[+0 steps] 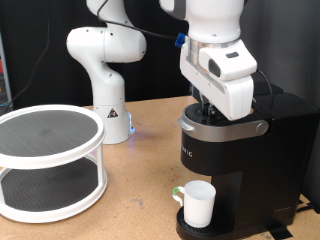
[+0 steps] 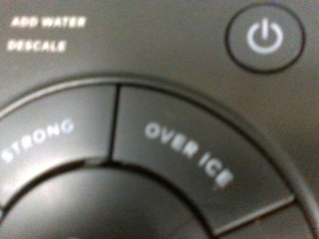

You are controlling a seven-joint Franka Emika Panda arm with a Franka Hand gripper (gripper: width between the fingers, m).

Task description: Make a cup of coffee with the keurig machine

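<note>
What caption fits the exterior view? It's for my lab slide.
Panda arm's tool lowered onto the black keurig machine top, white cup waiting on its drip tray.

This looks like a robotics lab rather than a home kitchen. A plain brown wooden worktop (image 1: pixel 140 190) stands before dark curtain-like backdrop, and a white jointed robot arm (image 1: pixel 105 70) is bolted to it on a base with a warning sticker. Beside it stand a white round 2-tier rack (image 1: pixel 50 160) and a matte black boxy coffee brewer (image 1: pixel 245 170), staged as test props.
</note>
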